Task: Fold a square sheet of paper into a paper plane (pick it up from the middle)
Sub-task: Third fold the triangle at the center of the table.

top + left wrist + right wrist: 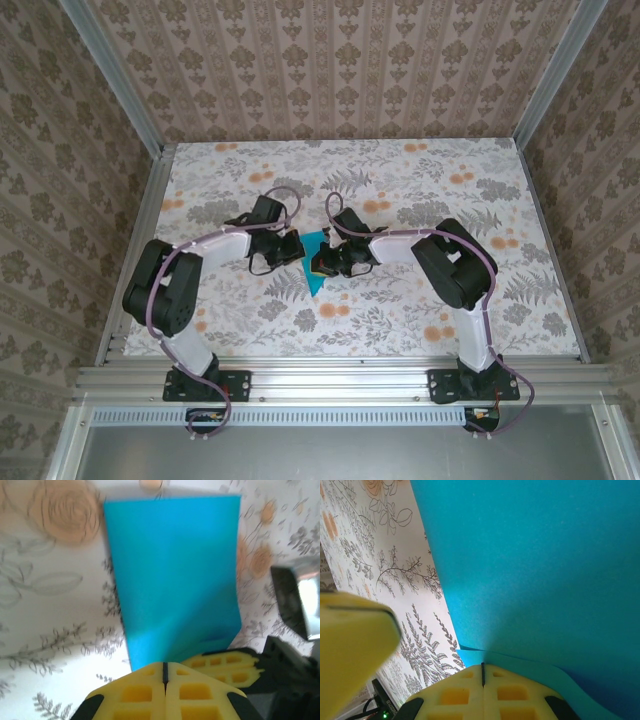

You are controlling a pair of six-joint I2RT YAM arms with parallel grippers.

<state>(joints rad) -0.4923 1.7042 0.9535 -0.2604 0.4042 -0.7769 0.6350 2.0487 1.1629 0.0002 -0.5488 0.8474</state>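
The square sheet of paper (316,270) is bright cyan-blue, folded over on itself, and sits mid-table between my two grippers. My left gripper (297,252) is to its left and my right gripper (323,264) meets it from the right. In the left wrist view the sheet of paper (175,580) lies beyond the left gripper (164,666), whose yellow jaws are pressed together, empty, in front of its near edge; the right gripper's fingers (225,662) hold the same edge just beside it. In the right wrist view two layers of the sheet of paper (545,570) run into the shut right gripper (482,667).
The table (420,320) wears a floral cloth. An aluminium rail (340,378) runs along its near edge, with frame posts at the corners and patterned walls on three sides. A blurred yellow finger (350,645) of the left gripper is close at the left of the right wrist view.
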